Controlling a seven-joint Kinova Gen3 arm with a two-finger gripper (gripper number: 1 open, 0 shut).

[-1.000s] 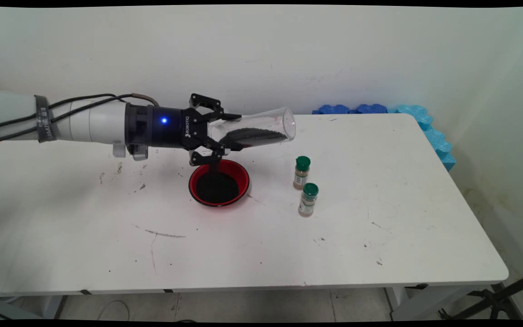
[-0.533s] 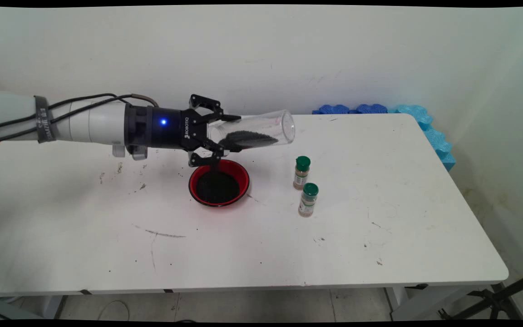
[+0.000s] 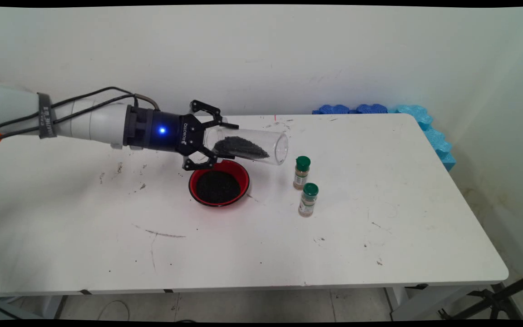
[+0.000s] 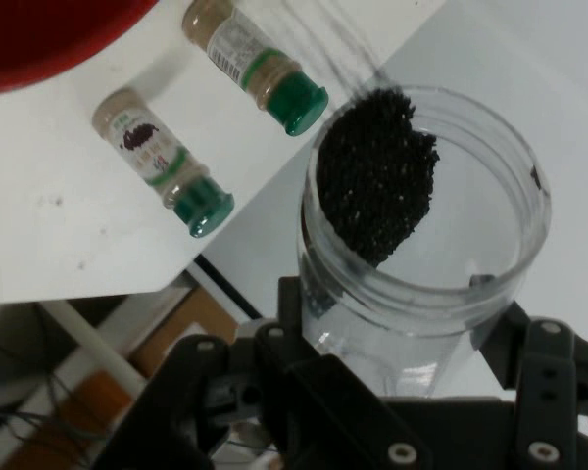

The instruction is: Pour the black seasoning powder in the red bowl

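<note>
Main view: the jaws [image 3: 216,141] are clamped near the open mouth of a clear jar [image 3: 248,145], held nearly sideways with its closed end tipped slightly down toward the bench's right edge. Dark granules [image 3: 239,147] sit inside it. It hangs just above a red bowl [image 3: 218,182] of the same dark stuff, mid-bench [image 3: 379,190]. Two green-capped spice bottles [image 3: 304,186] stand right of the bowl.

Hand view: jar [image 4: 426,225] gripped, granules [image 4: 377,186] piled against one wall, both spice bottles [image 4: 216,127] beyond it.

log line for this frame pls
gripper shut on clear jar | jar on its side, dark grains inside | above red bowl
</note>
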